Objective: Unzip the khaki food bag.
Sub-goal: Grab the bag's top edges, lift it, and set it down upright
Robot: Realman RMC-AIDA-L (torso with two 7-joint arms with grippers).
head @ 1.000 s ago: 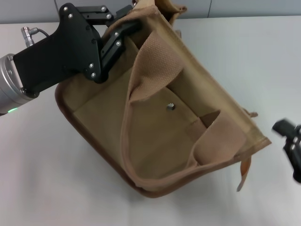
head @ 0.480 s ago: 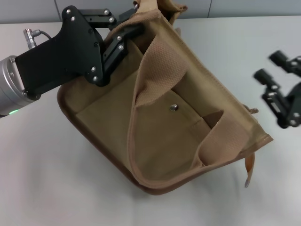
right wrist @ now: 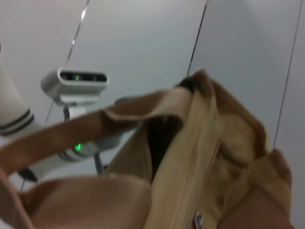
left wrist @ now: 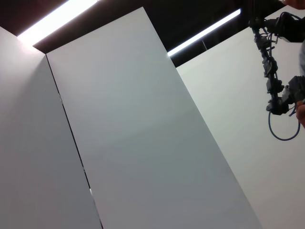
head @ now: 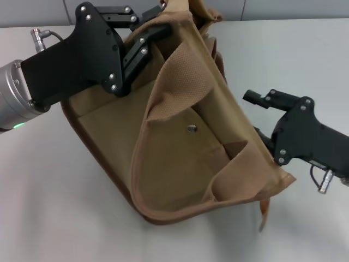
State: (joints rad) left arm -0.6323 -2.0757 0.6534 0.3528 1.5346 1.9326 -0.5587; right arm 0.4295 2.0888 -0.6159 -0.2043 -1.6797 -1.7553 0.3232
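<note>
The khaki food bag is held tilted above the white table, front pocket and metal snap facing up, one wide handle flopped across it. My left gripper is at the bag's far upper corner, shut on its top edge. At the bag's right end, my right gripper stands open, one finger above the end and the other against the fabric. The right wrist view looks along the bag top and its shut zipper, with a small silver pull near the frame's lower edge. The left wrist view shows wall panels and, at the upper right, a robot arm.
The bag hangs over a white table, whose far edge meets a grey wall. A thin strap end hangs off the bag's lower right corner. The robot's head shows behind the bag in the right wrist view.
My right gripper came in from the right edge to the bag's right end. The bag shifted and swung slightly, its lower end moving left. The left gripper kept its hold.
</note>
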